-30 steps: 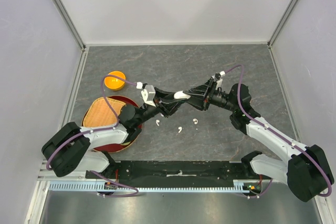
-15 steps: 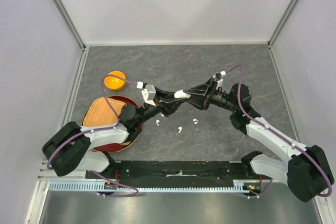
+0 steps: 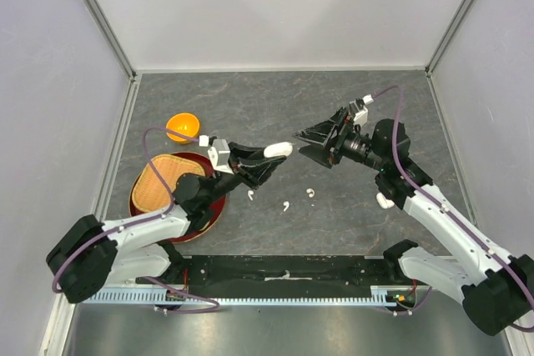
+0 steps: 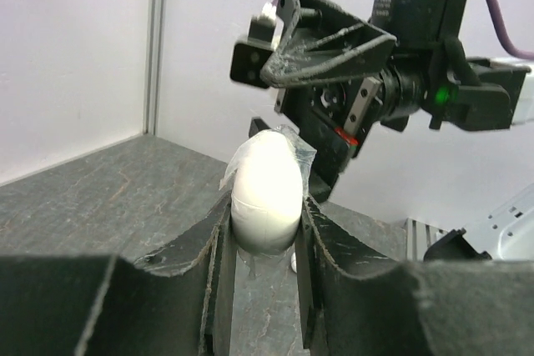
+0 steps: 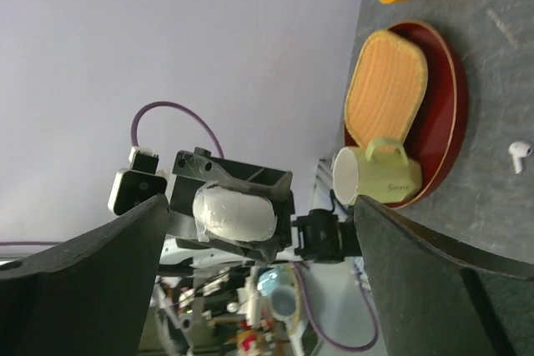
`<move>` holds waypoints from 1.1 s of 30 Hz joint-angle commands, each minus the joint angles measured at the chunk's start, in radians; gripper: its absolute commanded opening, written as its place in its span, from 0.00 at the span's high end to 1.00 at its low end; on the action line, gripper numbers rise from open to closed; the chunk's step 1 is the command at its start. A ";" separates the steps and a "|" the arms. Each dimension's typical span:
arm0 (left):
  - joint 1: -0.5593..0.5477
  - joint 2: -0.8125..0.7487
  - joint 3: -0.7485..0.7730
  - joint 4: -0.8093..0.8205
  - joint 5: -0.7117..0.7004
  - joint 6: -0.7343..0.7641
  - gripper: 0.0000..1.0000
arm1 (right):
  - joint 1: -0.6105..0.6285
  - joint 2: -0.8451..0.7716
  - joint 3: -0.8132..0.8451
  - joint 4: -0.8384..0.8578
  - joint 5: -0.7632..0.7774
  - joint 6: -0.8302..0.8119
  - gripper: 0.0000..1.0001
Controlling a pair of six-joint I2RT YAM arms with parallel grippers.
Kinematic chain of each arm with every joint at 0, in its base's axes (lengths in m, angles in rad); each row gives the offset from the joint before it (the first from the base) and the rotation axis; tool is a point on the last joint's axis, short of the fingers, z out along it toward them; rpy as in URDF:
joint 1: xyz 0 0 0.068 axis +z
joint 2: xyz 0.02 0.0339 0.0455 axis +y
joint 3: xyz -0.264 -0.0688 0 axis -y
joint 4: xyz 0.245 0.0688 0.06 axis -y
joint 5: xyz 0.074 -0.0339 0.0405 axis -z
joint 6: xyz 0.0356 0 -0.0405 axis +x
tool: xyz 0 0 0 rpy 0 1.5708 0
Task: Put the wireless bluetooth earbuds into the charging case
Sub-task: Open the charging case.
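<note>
Grey mottled surface is stretching between pale walls, with both arms reaching in from its near edge. Nearest on the left, a red plate is carrying a woven mat and a pale green mug that is standing beside the mat. Just beyond, near the middle, three white earbuds are lying loose on the surface, apart from one another. Past them, the left gripper is clenching a rounded white charging case between its fingers, holding it clear of the surface. Facing it from the right, the right gripper is hanging with its jaws spread wide, grasping nothing and not touching the case. Farther back on the left, an orange bowl is sitting just beside the plate.
</note>
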 commanded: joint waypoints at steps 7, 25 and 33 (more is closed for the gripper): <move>0.017 -0.203 -0.047 -0.182 -0.014 0.043 0.98 | 0.012 -0.050 0.190 -0.348 0.100 -0.462 0.02; 0.075 -0.339 -0.145 -0.165 0.153 0.014 0.98 | 0.312 0.059 0.413 -0.511 0.251 -0.827 0.03; 0.086 -0.309 -0.128 -0.137 0.211 -0.011 0.98 | 0.371 0.093 0.422 -0.508 0.324 -0.837 0.03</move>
